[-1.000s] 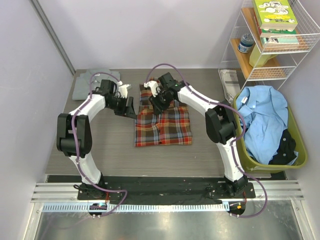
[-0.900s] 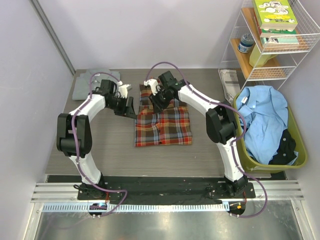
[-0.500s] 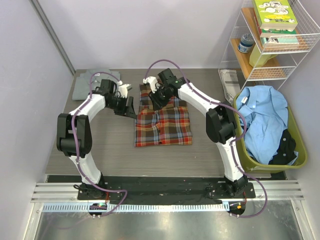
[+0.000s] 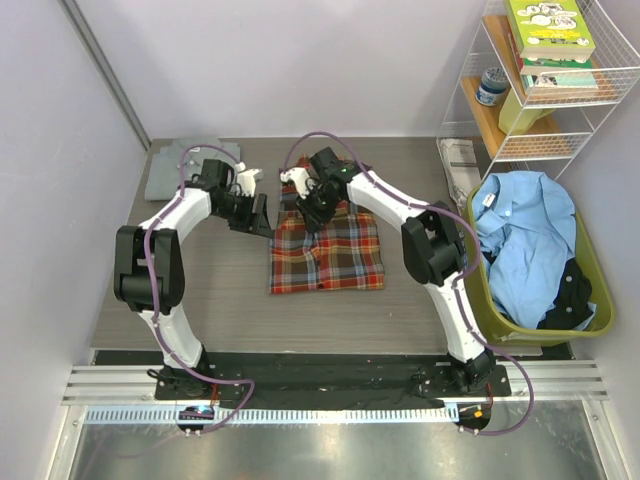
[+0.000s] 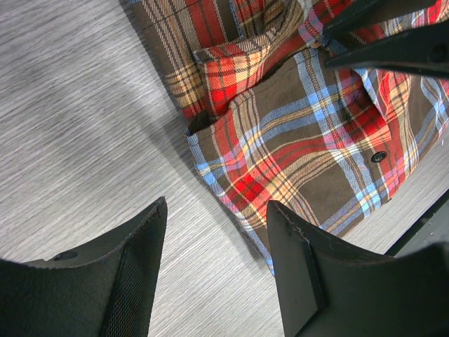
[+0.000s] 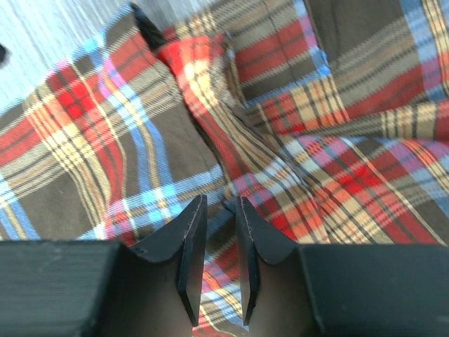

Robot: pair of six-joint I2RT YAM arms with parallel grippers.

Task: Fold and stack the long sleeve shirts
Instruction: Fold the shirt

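The plaid flannel shirt (image 4: 330, 255) lies folded in a rectangle at the table's middle, its collar end bunched at the far side. It fills the right wrist view (image 6: 295, 140) and shows in the left wrist view (image 5: 302, 140). My right gripper (image 4: 312, 203) sits on the shirt's middle, its jaws (image 6: 219, 200) nearly closed on a raised fold of plaid cloth. My left gripper (image 4: 262, 218) is open and empty just left of the shirt's far-left edge, low over bare table (image 5: 216, 203). The pale grey shirt (image 4: 185, 165) lies folded at the far left corner.
An olive basket (image 4: 597, 300) at the right holds a blue shirt (image 4: 520, 235) and dark clothes. A wire shelf (image 4: 560, 130) with books stands at the far right. A white printed sheet (image 4: 460, 160) lies beside it. Walls close the left and far sides.
My right gripper has lowered a little and closed further at the plaid shirt's middle, bunching the cloth there. The left arm has not moved.
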